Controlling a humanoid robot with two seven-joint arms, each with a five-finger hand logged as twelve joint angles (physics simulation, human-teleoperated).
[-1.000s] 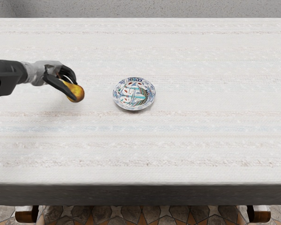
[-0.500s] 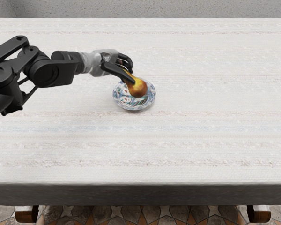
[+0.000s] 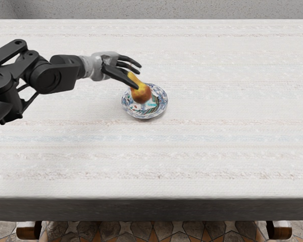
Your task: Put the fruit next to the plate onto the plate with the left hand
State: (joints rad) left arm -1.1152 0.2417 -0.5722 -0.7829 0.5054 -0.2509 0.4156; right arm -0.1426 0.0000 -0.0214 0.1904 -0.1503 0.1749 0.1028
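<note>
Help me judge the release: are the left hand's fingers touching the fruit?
Cannot tell. In the head view the left hand has its fingers spread, but one crosses the fruit's neck, showing neither gap nor contact.

Glossy glazed plate — matt cloth

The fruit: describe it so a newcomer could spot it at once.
On the pale table, find the small patterned plate left of centre. The fruit sits on it, beside the left hand: a yellow-orange pear, plain against the plate's blue pattern.
</note>
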